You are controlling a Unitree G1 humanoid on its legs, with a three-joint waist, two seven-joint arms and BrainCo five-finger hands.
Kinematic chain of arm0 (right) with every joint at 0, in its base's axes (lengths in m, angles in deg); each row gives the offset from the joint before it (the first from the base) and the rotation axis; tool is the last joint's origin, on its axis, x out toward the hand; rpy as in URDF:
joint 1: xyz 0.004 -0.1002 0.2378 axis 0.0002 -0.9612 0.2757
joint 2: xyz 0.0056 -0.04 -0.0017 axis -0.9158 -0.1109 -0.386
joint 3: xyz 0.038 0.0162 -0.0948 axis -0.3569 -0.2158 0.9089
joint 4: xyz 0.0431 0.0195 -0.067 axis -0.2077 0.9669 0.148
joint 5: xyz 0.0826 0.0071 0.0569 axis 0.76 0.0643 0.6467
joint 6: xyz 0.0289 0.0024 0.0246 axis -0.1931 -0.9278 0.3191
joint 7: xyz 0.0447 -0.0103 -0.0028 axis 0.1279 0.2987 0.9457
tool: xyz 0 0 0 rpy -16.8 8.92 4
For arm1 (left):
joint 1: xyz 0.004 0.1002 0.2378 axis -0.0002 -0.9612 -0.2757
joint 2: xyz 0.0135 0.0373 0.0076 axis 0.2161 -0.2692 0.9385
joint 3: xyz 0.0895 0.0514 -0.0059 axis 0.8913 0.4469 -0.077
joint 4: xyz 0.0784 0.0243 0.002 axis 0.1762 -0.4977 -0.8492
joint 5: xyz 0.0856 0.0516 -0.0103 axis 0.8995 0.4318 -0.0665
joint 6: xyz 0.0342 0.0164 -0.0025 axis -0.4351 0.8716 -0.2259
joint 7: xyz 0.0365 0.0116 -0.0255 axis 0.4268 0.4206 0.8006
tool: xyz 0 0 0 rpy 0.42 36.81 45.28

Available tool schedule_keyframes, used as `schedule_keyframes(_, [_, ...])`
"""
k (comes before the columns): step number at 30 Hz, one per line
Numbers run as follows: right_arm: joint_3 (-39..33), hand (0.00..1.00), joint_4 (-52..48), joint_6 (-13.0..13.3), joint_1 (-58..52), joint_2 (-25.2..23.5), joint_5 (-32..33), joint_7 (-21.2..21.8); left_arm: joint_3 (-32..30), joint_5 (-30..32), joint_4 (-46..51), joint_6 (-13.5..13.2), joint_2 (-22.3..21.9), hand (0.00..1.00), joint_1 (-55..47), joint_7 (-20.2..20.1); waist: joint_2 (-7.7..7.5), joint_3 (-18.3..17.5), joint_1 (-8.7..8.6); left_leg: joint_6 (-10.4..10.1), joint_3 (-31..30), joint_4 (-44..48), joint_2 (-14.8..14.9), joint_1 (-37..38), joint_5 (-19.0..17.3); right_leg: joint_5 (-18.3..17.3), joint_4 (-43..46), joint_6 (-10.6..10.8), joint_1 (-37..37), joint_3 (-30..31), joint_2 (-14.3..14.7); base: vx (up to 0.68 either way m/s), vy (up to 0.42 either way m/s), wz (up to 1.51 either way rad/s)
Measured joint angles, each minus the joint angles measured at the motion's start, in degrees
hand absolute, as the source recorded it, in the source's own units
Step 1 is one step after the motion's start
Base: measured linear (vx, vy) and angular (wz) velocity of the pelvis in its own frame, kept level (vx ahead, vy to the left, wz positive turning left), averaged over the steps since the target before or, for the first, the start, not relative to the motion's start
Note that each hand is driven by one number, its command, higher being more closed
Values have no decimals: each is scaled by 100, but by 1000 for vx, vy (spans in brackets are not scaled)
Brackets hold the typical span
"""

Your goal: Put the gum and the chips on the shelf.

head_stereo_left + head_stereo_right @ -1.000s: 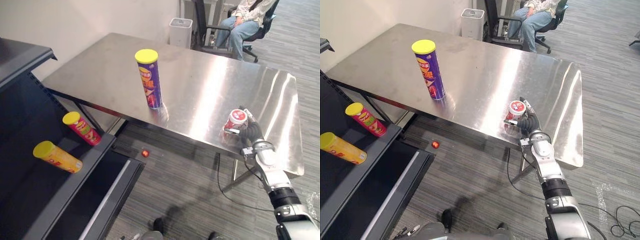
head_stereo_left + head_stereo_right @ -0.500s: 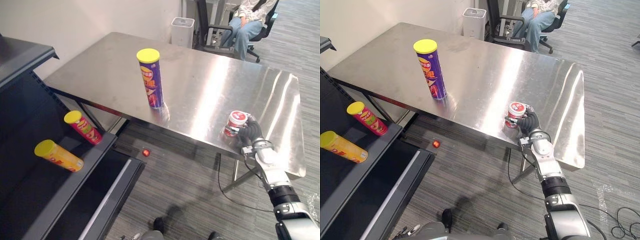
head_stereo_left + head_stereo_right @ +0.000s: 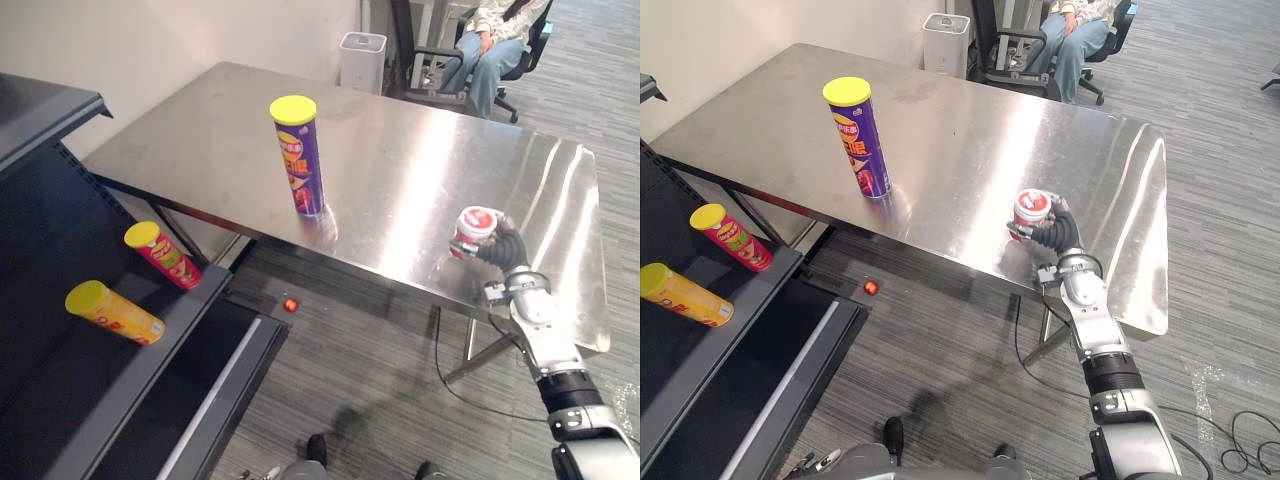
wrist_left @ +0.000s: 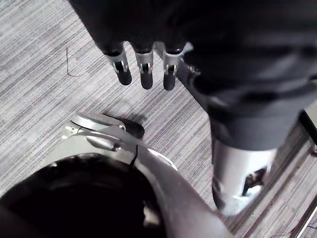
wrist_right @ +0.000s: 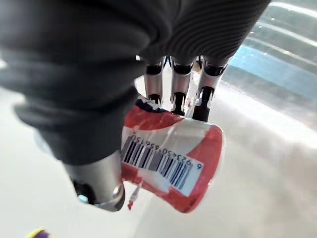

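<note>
Right eye view, gum [image 3: 1032, 206] upright, fingers [image 5: 180, 94] around

gum tub [image 5: 173, 163] half-hidden, seated person [image 3: 478, 60] cropped

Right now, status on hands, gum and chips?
Right robot hand shut on gum tub near table edge. Left robot hand open, idle. Chips can upright on table. Nothing blocking shelf.

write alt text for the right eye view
The right robot hand grips a red-and-white gum tub near the front edge of a steel table. A tall purple chips can with a yellow lid stands upright farther left; a red can and a yellow can stand on a black shelf.
</note>
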Motion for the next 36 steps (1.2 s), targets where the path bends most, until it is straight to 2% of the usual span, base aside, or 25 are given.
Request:
schedule_keyframes(4, [-9, 100, -949, -1, -218, 125, 204, 244, -14, 15, 1, -57, 15, 0, -6, 4, -54, 3, -16, 0, -2, 1, 2, 15, 0, 1, 14, 0, 11, 53, 0, 0, 0, 0])
schedule_keyframes(7, [-80, 100, -1172, -6, -318, 143, 465, 448, -50, 190, 0, -132, 25, 0, -9, 4, -98, -22, -22, 0, 7, 1, 3, 41, 0, 0, 35, 1, 18, 148, 0, 0, 0, 0])
schedule_keyframes(14, [-122, 100, -1695, -13, -722, 165, 864, 920, -83, 191, -4, -121, 25, 0, -26, 14, -141, -69, -24, 4, 72, 1, 17, 109, 6, -5, 108, 4, 10, 364, -4, -17, 3, -4])
schedule_keyframes(19, [-43, 100, -1847, -10, -945, 162, 911, 1165, -167, -1, -9, 0, -8, 0, -131, 12, -160, -201, -28, -12, 96, 0, 49, 99, -1, -154, 235, 24, -24, 439, -13, -35, -14, -1])
schedule_keyframes(21, [87, 100, -2011, 1, -995, 158, 934, 1175, -184, -397, -9, 52, -18, 0, -160, 23, -195, -244, -13, -63, -94, 2, 88, 13, 29, -323, 435, 8, -82, 279, -13, -8, -41, 34])
schedule_keyframes(24, [216, 100, -2017, 1, -927, 140, 946, 1161, -241, -807, 0, 89, -40, 0, -160, 22, -210, -259, 43, -81, -512, 42, 138, -253, 214, -343, 486, -14, -99, -119, 57, 10, -76, 76])
schedule_keyframes(26, [379, 100, -1837, -26, -676, 51, 942, 1153, -417, -1029, 3, 71, -174, 0, -184, 15, -195, -253, 216, -130, -869, 100, 205, -515, 373, -384, 477, -85, -82, -517, 166, 6, -89, 92])
schedule_keyframes(27, [431, 100, -1742, -31, -575, 9, 941, 1149, -476, -1030, 4, 56, -196, 0, -194, 15, -191, -246, 239, -130, -924, 218, 209, -618, 373, -394, 478, -100, -57, -629, 181, -32, -76, 93])
schedule_keyframes(28, [477, 100, -1598, -59, -435, -60, 923, 1142, -578, -1031, 2, 41, -208, 0, -224, 18, -148, -208, 333, -97, -777, 454, 184, -771, 396, -428, 488, -137, 67, -899, 195, -79, -41, 105])
schedule_keyframes(29, [475, 100, -1529, -74, -390, -83, 902, 1111, -608, -1031, 3, 43, -277, 0, -236, 14, -103, -173, 347, 88, -498, 574, 105, -858, 531, -502, 510, -175, 234, -1167, 163, -127, -12, 173])
schedule_keyframes(30, [442, 100, -1490, -78, -408, -27, 891, 1058, -611, -1027, 1, 42, -349, 0, -246, 6, -11, -136, 285, 420, 47, 617, 17, -888, 650, -632, 522, -221, 467, -1534, 137, -135, 26, 170])
schedule_keyframes(31, [414, 100, -1498, -73, -449, 70, 882, 1031, -610, -1027, 25, 40, -416, 0, -270, 1, 156, -141, 255, 788, 474, 610, 73, -867, 273, -652, 530, -229, 579, -1775, 229, -175, 68, 185])
schedule_keyframes(32, [391, 100, -1498, -73, -604, 97, 847, 957, -583, -945, 24, 68, -426, 0, -295, 1, 225, -119, 305, 959, 1302, 811, 231, -882, -126, -692, 406, -231, 775, -2093, 237, -156, 68, 158])
schedule_keyframes(33, [381, 100, -1508, -41, -704, 160, 849, 931, -561, -905, 8, 77, -421, 0, -322, -4, 150, -141, 239, 1030, 1949, 968, 350, -884, -496, -674, 233, -206, 880, -2239, 231, -164, 103, 181])
schedule_keyframes(34, [254, 100, -1479, -9, -809, 158, 849, 920, -612, -901, -26, 88, -434, 0, -378, 2, 124, -128, 205, 1075, 2714, 1344, 566, -912, -493, -693, 276, -190, 900, -2520, 72, -88, 98, 139])
schedule_keyframes(35, [204, 100, -1462, -4, -815, 139, 848, 904, -617, -901, -94, 98, -499, 0, -440, -10, 215, -135, 186, 1068, 3088, 1532, 671, -829, -443, -729, 339, -148, 888, -2621, 1, -44, 105, 102])
schedule_keyframes(36, [154, 100, -1472, 50, -860, 154, 851, 906, -629, -895, -183, 107, -603, 0, -595, -17, 338, -168, 148, 941, 3286, 1519, 695, -648, -267, -711, 353, -113, 890, -2722, -26, 7, 79, 53])
